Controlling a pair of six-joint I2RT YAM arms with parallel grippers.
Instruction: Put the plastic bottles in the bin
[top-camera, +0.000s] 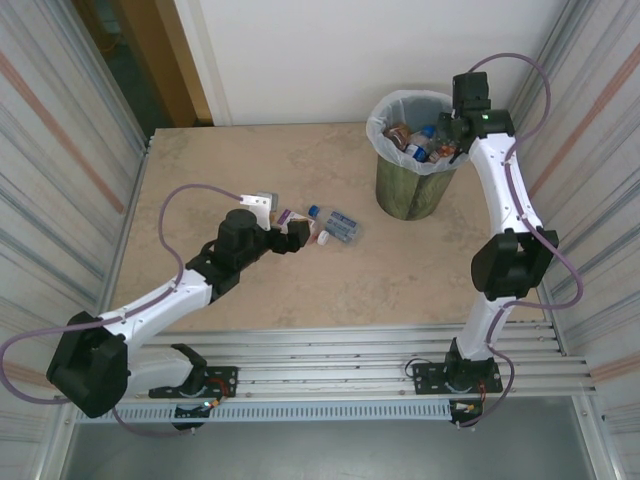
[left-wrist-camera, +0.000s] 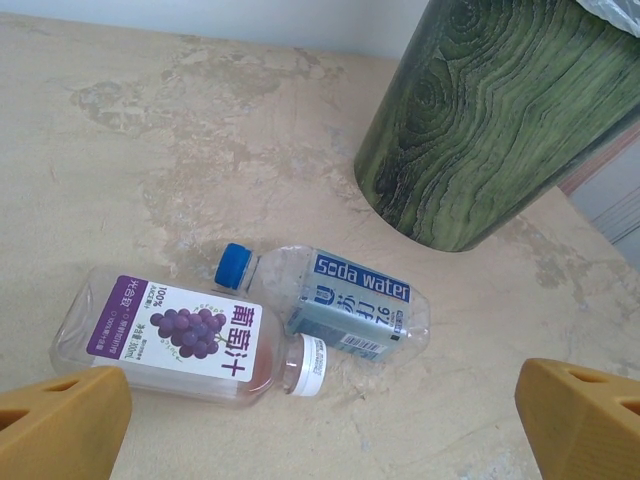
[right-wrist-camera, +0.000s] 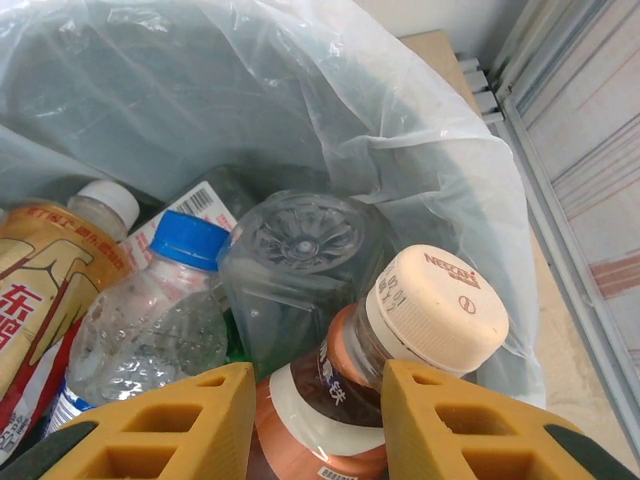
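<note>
The bin (top-camera: 410, 190) stands near the far right corner of the tabletop (top-camera: 250, 170). It is round and dark green, with a white plastic bag (right-wrist-camera: 400, 130) folded over its rim. Many bottles already lie inside it.

The right gripper (right-wrist-camera: 315, 400) hangs over the bin's open top. Its two yellow fingers (right-wrist-camera: 170, 425) stand close together. A brown bottle (right-wrist-camera: 400, 320) with a cream cap shows in the gap between them and fills it from side to side. The pictures do not tell whether the fingers squeeze this bottle or whether it just rests below them in the bin. Beside it in the bag are a clear bottle with a blue cap (right-wrist-camera: 165, 300), a bottle with an orange label (right-wrist-camera: 50, 290) and a white cap, and a clear bottle turned bottom up (right-wrist-camera: 300, 250).

The left gripper (left-wrist-camera: 320, 400) is well above the middle of the tabletop. Its jaws are wide open and hold nothing. Two bottles lie on their sides just past its fingers (left-wrist-camera: 60, 425). One is a grape juice bottle (left-wrist-camera: 185, 340) with a purple label and a white cap. The other is a soda water bottle (left-wrist-camera: 340, 300) with a blue label and a blue cap. They lie right next to each other, so close that they seem to touch. The bin stands near them, toward the far right.
</note>
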